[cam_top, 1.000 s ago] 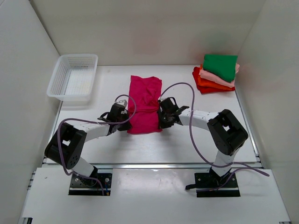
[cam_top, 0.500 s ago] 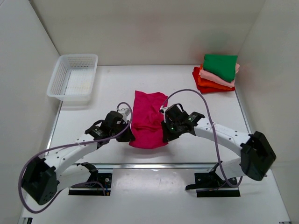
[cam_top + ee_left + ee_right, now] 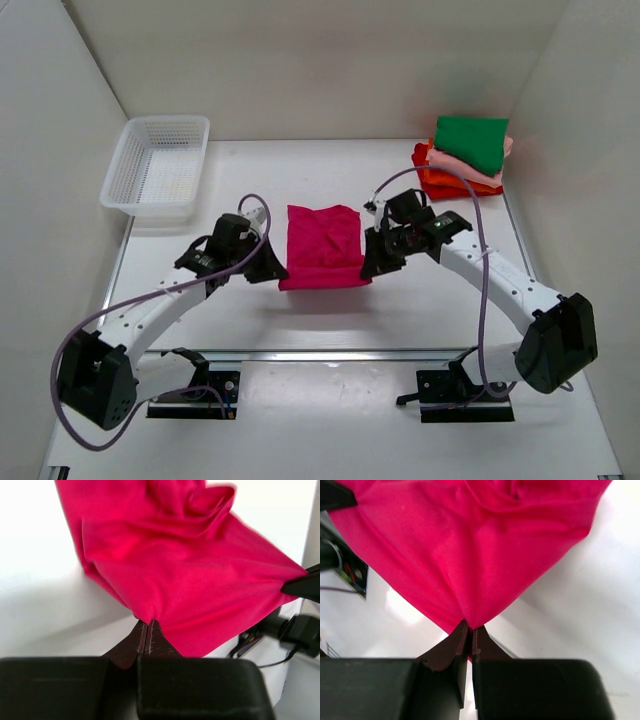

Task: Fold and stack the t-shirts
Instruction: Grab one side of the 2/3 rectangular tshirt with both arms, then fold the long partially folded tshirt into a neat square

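A: Quick one. Where's the shirt?

B: The pink shirt (image 3: 323, 245) is mid-table, strung between the two arms. It looks doubled over, roughly square from above. The far part rests on the table (image 3: 430, 300), and the near edge is pinched at both corners.

A: Grippers?

B: The left gripper (image 3: 148, 630) is clenched on the shirt's left near corner, with the jaws tight together and cloth fanning out from the tips. The right gripper (image 3: 470, 632) is the same on the right near corner. Both are grasping the shirt and nothing else.

A: How does it handle?

B: It's soft, thin and light. It sags and bunches between the pinch points, with wrinkles running from each corner, and there's no stiffness to hold a shape. I'd guess it creeps out of a shallow pinch if pulled hard. It isn't fragile.

A: Best place to hold it?

B: At the corners or along a hem, as now, catching every layer of the fold. Keeping the two hands level and apart should keep the edge taut. Holding it by the middle would just make it crumple.

A: Anything else around?

B: A folded stack (image 3: 463, 158) sits at the far right of the table, well apart from the shirt. It has green on top, then light pink, orange and red. The white basket (image 3: 155, 165) is at the far left, and I can't tell if anything's in it.

A: Stage?

B: My read is that it's mid-fold. This shirt isn't on the stack yet.
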Tool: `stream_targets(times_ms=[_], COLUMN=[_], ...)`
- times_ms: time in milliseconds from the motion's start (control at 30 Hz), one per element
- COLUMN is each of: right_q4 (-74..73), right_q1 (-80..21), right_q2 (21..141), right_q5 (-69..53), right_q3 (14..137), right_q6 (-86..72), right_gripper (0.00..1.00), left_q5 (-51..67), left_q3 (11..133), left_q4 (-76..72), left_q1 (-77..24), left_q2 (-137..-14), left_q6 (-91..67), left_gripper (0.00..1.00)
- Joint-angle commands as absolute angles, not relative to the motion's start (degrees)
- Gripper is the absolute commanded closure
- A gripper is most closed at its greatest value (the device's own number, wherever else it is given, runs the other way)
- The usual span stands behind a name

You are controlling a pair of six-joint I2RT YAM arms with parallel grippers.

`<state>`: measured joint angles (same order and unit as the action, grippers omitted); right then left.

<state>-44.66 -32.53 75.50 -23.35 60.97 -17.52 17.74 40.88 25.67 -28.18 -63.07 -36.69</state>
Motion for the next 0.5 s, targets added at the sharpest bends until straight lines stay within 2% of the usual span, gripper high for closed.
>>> stream_targets(times_ms=[0, 267, 467], right_q4=[-46.8, -47.3, -44.0], right_q1=[-28.7, -21.9, -17.5], right_q2=[78.4, 88.8, 97.5], right_q5=[-26.2, -27.9, -27.3], right_q3=[66.4, 77.1, 82.8], right_q6=[-12.7, -7.9, -5.3], right_gripper=[1.00, 1.00, 1.00], left_q5=[20.0, 22.5, 22.8], left_q3=[48.1, 61.9, 67.9], left_q4=[23.5, 21.3, 18.9], left_q1=[-25.8, -20.7, -18.2], left_q2=[-67.0, -79.4, -90.8], left_q6=[-34.8, -32.4, -31.5], left_gripper=[1.00, 1.00, 1.00])
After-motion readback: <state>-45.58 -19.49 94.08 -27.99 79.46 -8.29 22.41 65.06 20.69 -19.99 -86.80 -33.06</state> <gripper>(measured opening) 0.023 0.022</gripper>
